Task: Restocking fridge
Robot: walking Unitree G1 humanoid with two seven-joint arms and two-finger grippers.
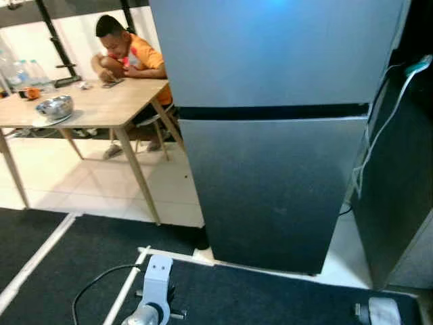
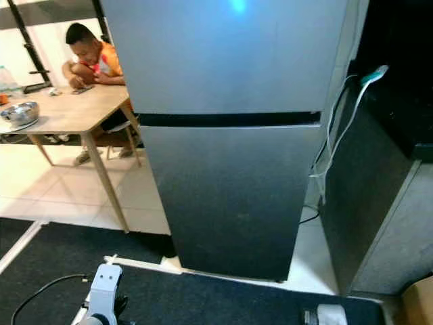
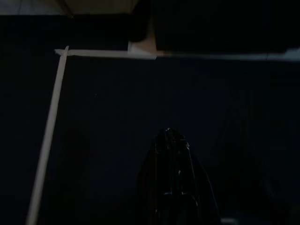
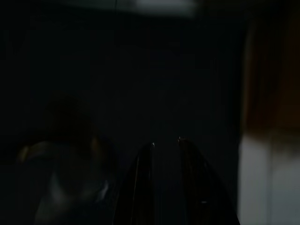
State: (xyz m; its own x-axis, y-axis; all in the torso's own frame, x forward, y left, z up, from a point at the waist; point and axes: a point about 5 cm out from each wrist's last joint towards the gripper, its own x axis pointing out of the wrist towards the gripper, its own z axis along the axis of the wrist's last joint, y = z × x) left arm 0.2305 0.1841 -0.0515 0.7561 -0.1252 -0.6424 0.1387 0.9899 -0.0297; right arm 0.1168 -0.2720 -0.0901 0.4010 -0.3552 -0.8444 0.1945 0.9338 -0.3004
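Dark mat (image 1: 223,298) before the closed fridge (image 1: 270,135) — left hand (image 3: 169,136) together, right hand (image 4: 165,140) slightly apart

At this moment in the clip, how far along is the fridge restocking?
Barely started. Done: the robot stands facing the fridge. In hand: nothing; both fridge doors are closed, and the left gripper and right gripper hang low over the dark mat, carrying nothing. Left: open a door, fetch items and load them. A person sits at the wooden table nearby.
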